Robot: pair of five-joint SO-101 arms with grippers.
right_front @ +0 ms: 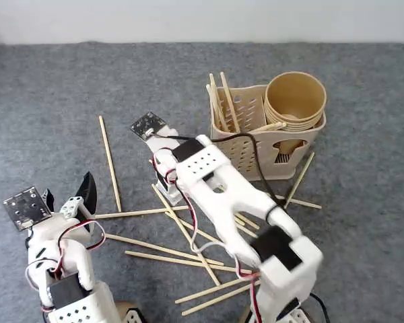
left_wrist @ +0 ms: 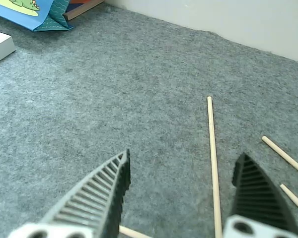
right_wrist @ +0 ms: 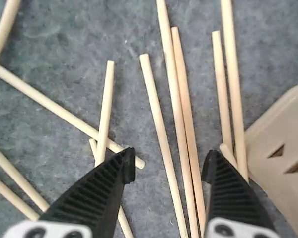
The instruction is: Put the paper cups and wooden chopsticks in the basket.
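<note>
High view: beige slotted basket (right_front: pixel 252 151) stands upright on grey carpet (right_front: pixel 54 94), far right of centre. Stacked paper cups (right_front: pixel 295 101) sit in its right compartment, and a few upright chopsticks (right_front: pixel 222 101) stick out of the left one. Loose chopsticks (right_front: pixel 182 254) lie flat on the carpet in front of the basket, several crossing. A single chopstick (right_front: pixel 110 161) lies apart, to their left. Right arm (right_front: pixel 215 192) stretches over the pile toward the basket front.

Left wrist view: left gripper (left_wrist: pixel 184 163) is released, jaws spread, nothing held. The single chopstick runs between them, nearer one finger.

Right wrist view: right gripper (right_wrist: pixel 171 158) is also released and empty. Its jaws are part open over three near-parallel chopsticks (right_wrist: pixel 174 99), with the basket wall just beside one fingertip.
</note>
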